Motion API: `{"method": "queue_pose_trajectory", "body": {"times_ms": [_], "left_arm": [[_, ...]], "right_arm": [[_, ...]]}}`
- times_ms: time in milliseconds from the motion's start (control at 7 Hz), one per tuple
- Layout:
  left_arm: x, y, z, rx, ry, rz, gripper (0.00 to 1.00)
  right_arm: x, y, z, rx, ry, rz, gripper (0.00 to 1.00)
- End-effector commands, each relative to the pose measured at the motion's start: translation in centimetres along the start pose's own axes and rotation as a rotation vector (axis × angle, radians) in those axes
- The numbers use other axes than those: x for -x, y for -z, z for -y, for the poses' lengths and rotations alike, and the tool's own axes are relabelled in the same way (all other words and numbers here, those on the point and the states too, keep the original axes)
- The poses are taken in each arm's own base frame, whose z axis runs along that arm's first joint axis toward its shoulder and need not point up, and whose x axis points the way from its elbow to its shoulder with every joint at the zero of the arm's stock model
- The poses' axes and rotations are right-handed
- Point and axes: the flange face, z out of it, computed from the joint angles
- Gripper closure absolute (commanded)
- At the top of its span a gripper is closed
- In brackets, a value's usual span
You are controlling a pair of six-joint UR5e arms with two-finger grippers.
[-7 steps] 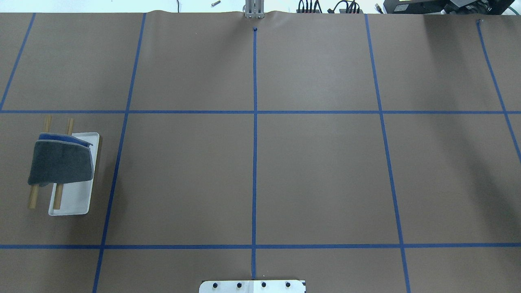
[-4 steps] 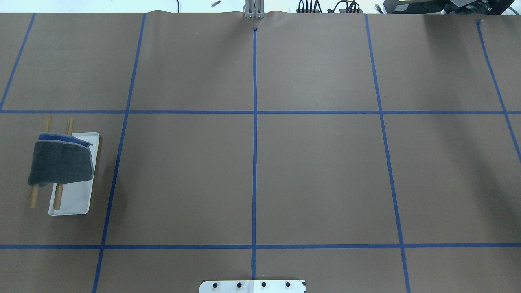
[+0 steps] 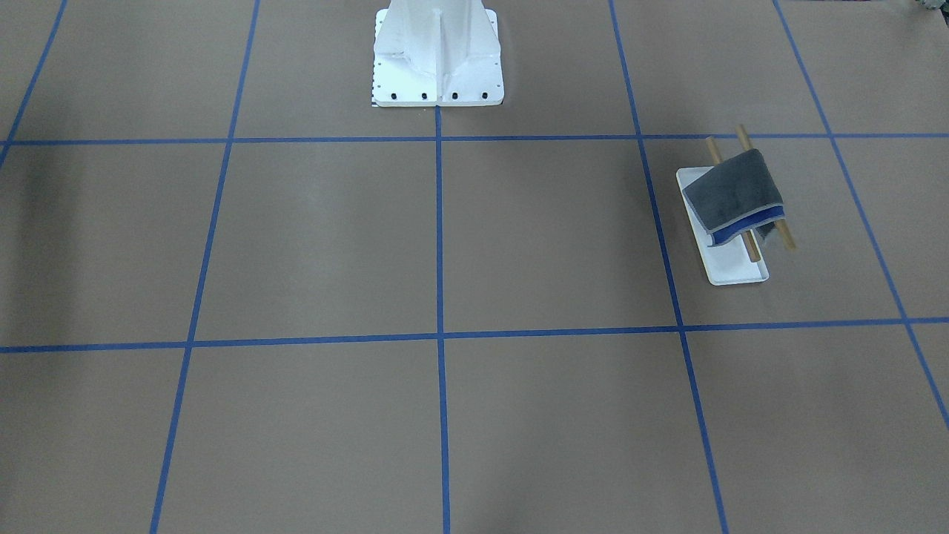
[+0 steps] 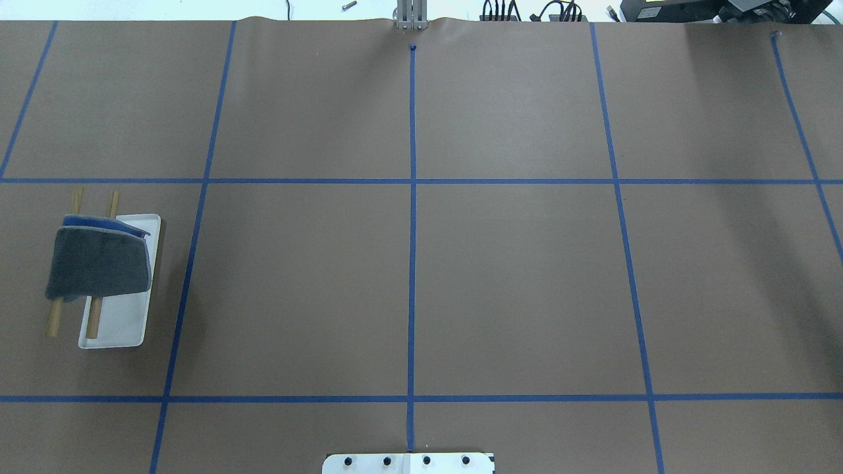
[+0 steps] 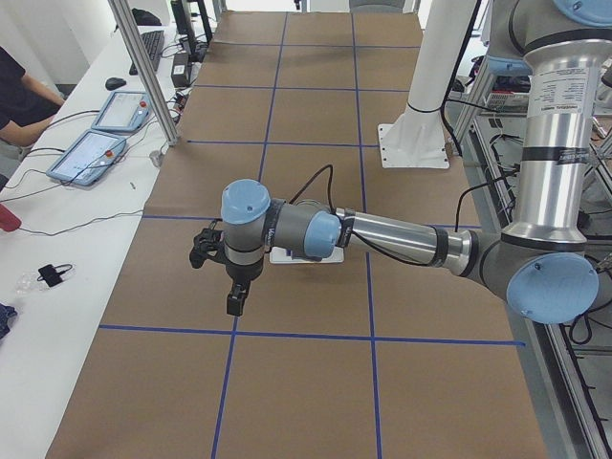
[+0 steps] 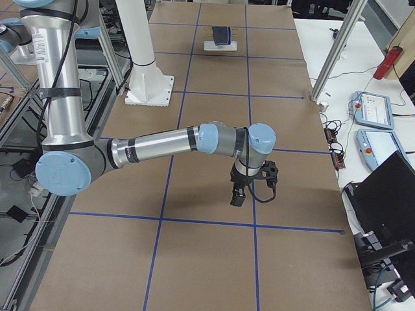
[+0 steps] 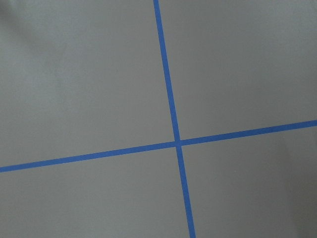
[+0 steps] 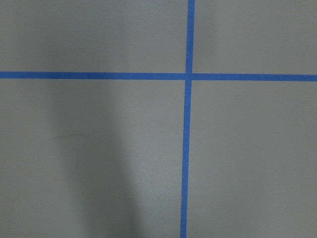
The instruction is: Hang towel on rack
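The dark grey towel (image 4: pixel 99 262) with its blue underside hangs folded over the two tan wooden bars of the rack (image 4: pixel 122 322), at the table's left side. It also shows in the front-facing view (image 3: pixel 732 194) on the rack (image 3: pixel 735 271), and small in the right view (image 6: pixel 222 34). My left gripper (image 5: pixel 234 302) shows only in the left view, pointing down above the table in front of the rack. My right gripper (image 6: pixel 237 197) shows only in the right view, far from the rack. I cannot tell whether either is open or shut. Both wrist views show bare table and blue tape.
The white bolted pedestal (image 3: pixel 437 55) stands at the robot's side of the table, also in the overhead view (image 4: pixel 408 463). Blue tape lines grid the brown table. An operator and tablets (image 5: pixel 91 153) are at a side bench.
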Motion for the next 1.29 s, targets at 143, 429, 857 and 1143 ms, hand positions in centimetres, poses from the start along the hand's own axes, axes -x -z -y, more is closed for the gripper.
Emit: {"method": "queue_pose_trajectory", "body": {"times_ms": [143,429,857,1143], "left_arm": [[0.8,-1.3,0.1,0.023,0.028,-0.003,0.02],[1.0,-1.6,-0.1,0.035,0.038,-0.006,0.02],[0.8,-1.4,-0.1,0.027,0.098,-0.013,0.02],[0.8,-1.4,-0.1,0.028,0.1,-0.013,0.02]], "right_arm": [[-5.2,-4.2,-2.2,-0.044,-0.001,0.001,0.0],[-5.7,-3.9,-2.2,-0.051,-0.011,0.003,0.0],[-5.6,-2.9,-2.1,-0.075,-0.011,0.011,0.0],[-5.0,-1.8,-1.2,-0.093,0.001,0.009,0.0]]}}
